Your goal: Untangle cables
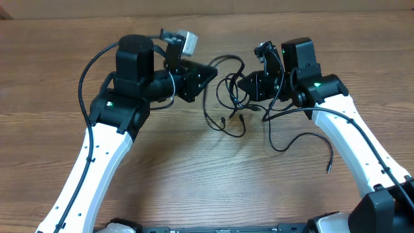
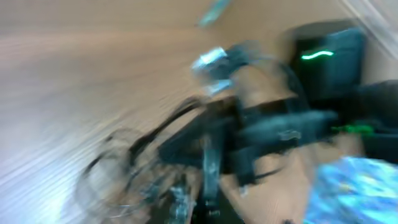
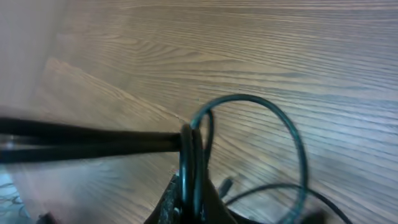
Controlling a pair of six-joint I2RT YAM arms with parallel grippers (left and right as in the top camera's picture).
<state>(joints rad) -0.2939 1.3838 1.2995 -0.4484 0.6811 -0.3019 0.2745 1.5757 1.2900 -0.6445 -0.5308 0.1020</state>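
My right gripper [image 1: 244, 84] is clamped on the cables [image 1: 228, 92]. Left gripper [image 1: 207, 72] sits right beside them, can't tell if it's open.

Two robot arms [image 1: 97, 162] [image 1: 356, 145], two claws [image 1: 211, 71] [image 1: 240, 84], one tangle of thin black cables [image 1: 228, 97], one wooden table [image 1: 213, 188].

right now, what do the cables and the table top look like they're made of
The cables: probably rubber or plastic sheathing, black with slight sheen; they bend into soft loops. The table: wood or wood-look laminate, matte light brown, with long grain lines; real or printed cannot be told.
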